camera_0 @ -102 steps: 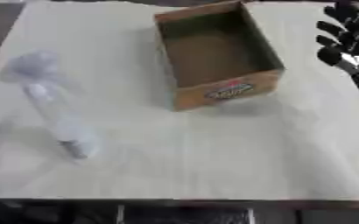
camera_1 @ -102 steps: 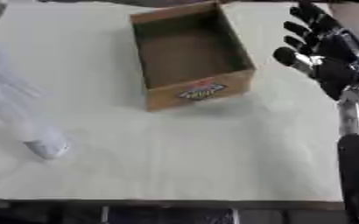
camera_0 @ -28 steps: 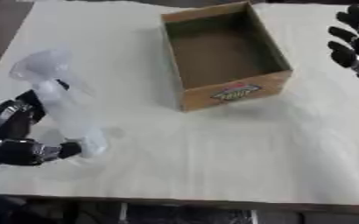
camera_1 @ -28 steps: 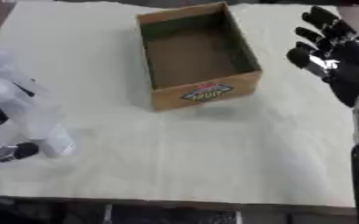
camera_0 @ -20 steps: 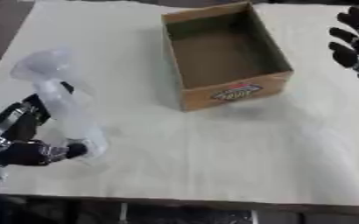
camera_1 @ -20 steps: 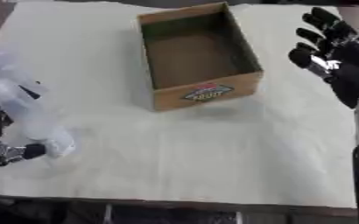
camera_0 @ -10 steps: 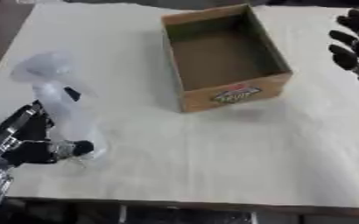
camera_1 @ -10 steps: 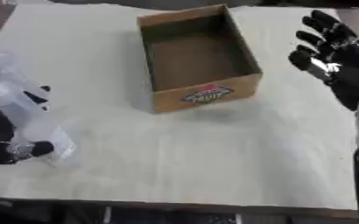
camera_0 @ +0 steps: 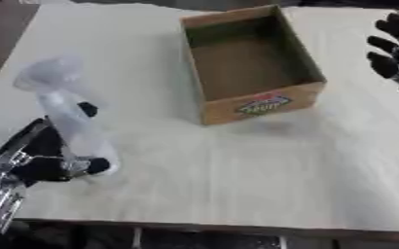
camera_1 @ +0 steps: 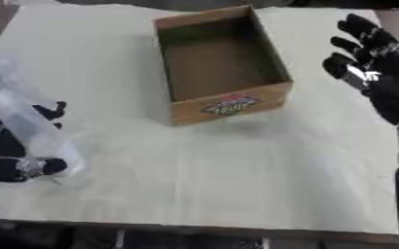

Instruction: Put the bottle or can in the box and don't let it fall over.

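Standing upright, clear bottle within open left hand, fingers round base; right hand spread.

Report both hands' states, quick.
Left hand: open, fingers round the base of the clear bottle, which stands on the table.
Right hand: open, fingers spread, holding nothing, right of the box.

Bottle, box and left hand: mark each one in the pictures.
bottle point(camera_0: 66, 114), left eye view, on its clear body.
box point(camera_0: 258, 103), left eye view, on the labelled front wall.
left hand point(camera_0: 41, 163), left eye view, on the palm beside the bottle.
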`<move>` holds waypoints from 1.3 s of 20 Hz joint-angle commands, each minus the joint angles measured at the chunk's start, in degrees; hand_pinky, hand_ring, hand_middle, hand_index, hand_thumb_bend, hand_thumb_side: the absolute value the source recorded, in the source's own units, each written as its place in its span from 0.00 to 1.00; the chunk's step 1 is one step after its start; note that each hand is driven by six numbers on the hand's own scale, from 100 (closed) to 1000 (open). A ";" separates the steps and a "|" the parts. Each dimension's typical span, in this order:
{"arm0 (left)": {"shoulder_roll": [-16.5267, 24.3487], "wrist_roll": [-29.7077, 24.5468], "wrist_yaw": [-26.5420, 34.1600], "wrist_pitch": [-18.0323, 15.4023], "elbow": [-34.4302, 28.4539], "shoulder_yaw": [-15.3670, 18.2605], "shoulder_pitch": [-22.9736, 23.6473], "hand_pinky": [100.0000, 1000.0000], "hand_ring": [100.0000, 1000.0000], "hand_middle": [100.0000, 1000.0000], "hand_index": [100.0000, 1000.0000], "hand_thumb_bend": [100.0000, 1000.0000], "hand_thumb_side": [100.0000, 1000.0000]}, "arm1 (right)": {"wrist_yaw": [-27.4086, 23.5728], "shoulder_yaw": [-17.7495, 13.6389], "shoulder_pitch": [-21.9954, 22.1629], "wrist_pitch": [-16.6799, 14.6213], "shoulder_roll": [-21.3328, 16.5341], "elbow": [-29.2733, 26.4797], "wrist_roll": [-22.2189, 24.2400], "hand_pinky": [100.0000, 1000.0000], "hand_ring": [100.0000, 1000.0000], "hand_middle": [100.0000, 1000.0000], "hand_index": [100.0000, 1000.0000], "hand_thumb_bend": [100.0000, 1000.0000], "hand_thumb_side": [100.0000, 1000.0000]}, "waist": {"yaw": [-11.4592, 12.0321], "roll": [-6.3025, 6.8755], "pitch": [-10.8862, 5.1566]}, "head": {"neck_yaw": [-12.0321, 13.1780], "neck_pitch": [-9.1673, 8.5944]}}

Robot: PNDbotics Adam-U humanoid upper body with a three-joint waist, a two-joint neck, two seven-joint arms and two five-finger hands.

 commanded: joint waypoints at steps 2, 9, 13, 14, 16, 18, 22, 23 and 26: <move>0.31 -0.07 1.54 0.86 -0.29 -0.14 -0.73 1.00 1.00 0.86 0.80 0.72 0.00 | 0.25 -0.05 -0.87 -0.01 -0.92 -0.78 0.13 1.00 1.00 1.00 0.97 0.51 0.10 | -0.06 0.03 -0.76 | 0.25 -0.40; -0.15 0.47 2.40 2.07 0.08 -0.32 -0.95 1.00 0.94 0.73 0.70 0.66 0.00 | 0.44 -0.12 -0.89 0.17 -0.89 -0.78 0.14 1.00 1.00 1.00 0.97 0.50 0.10 | -0.13 0.00 -0.73 | 0.50 -0.52; -0.36 0.94 2.72 2.43 0.35 -0.47 -1.04 1.00 0.88 0.67 0.63 0.58 0.00 | 0.58 -0.13 -0.91 0.28 -0.87 -0.80 0.15 1.00 1.00 1.00 0.97 0.49 0.11 | -0.18 -0.01 -0.70 | 0.56 -0.49; -0.37 0.89 2.89 2.46 0.40 -0.50 -1.04 1.00 0.87 0.67 0.63 0.58 0.00 | 0.60 -0.15 -0.92 0.28 -0.86 -0.81 0.15 1.00 1.00 1.00 0.97 0.49 0.11 | -0.20 -0.01 -0.70 | 0.56 -0.49; -0.39 0.78 2.96 2.79 0.56 -0.60 -1.06 1.00 0.82 0.63 0.59 0.57 0.00 | 0.64 -0.18 -0.93 0.30 -0.85 -0.83 0.10 1.00 1.00 1.00 0.97 0.48 0.11 | -0.20 0.00 -0.71 | 0.59 -0.50; -0.46 0.66 3.14 3.06 0.64 -0.68 -1.10 1.00 0.77 0.59 0.55 0.55 0.00 | 0.69 -0.21 -0.93 0.32 -0.82 -0.86 0.04 1.00 1.00 1.00 0.96 0.48 0.11 | -0.18 0.00 -0.72 | 0.61 -0.54; -0.52 0.75 3.32 3.51 0.86 -0.76 -1.22 0.99 0.66 0.51 0.46 0.07 0.00 | 0.76 -0.23 -0.94 0.33 -0.78 -0.92 -0.04 1.00 1.00 1.00 0.96 0.47 0.11 | -0.12 -0.02 -0.73 | 0.62 -0.61; -0.53 0.92 3.23 3.66 0.92 -0.77 -1.28 0.98 0.60 0.47 0.41 0.00 0.00 | 0.78 -0.23 -0.94 0.34 -0.76 -0.93 -0.07 1.00 1.00 1.00 0.96 0.46 0.11 | -0.10 -0.02 -0.73 | 0.64 -0.62; -0.59 1.85 2.88 4.17 1.11 -0.80 -1.43 0.97 0.52 0.39 0.32 0.00 0.45 | 0.81 -0.23 -0.95 0.39 -0.73 -0.96 -0.15 1.00 1.00 1.00 0.96 0.44 0.12 | -0.06 -0.02 -0.75 | 0.68 -0.64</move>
